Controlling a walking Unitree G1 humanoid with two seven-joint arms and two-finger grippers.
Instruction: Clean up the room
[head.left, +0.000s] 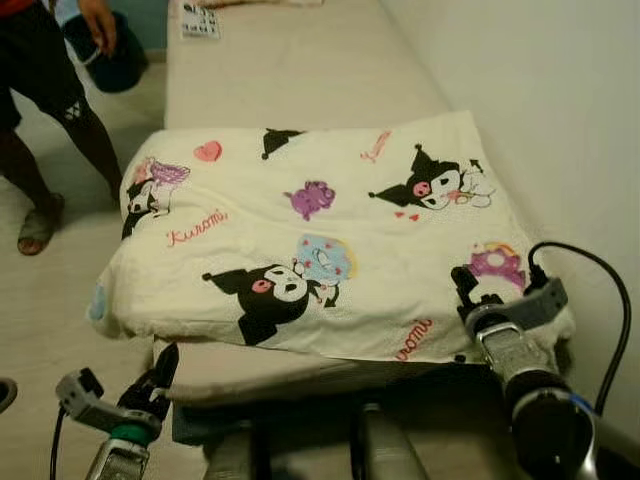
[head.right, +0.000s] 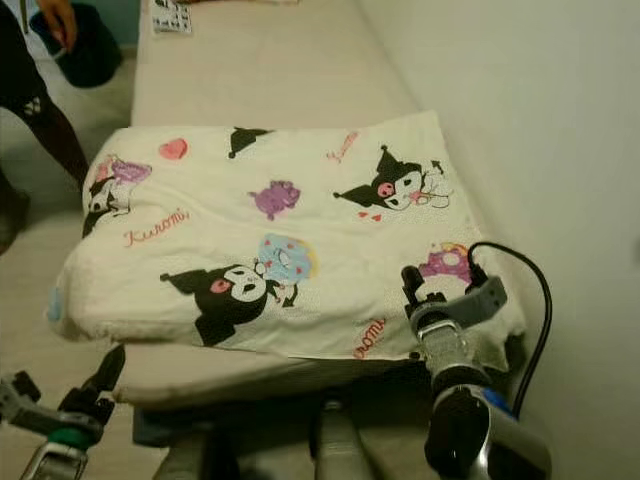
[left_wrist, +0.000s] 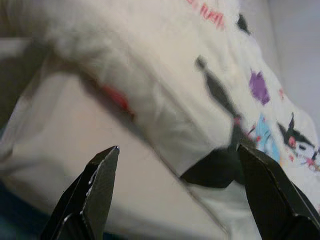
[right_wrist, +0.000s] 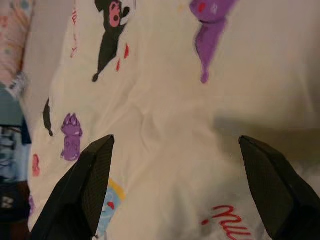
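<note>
Both end effectors, left (head.left: 160, 372) and right (right_wrist: 175, 190), spread wide at the pillow's (head.left: 310, 240) near edge on the mattress (head.left: 290, 70).

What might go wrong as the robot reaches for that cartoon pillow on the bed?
The pillow overhangs the mattress edge on the robot's left, so a one-sided tug from the open right gripper could perhaps tip it to the floor. The open left gripper sits low, beside the mattress edge, and might snag it. A person stands close by.

Soft indoor light, left wrist view perhaps blurred.
</note>
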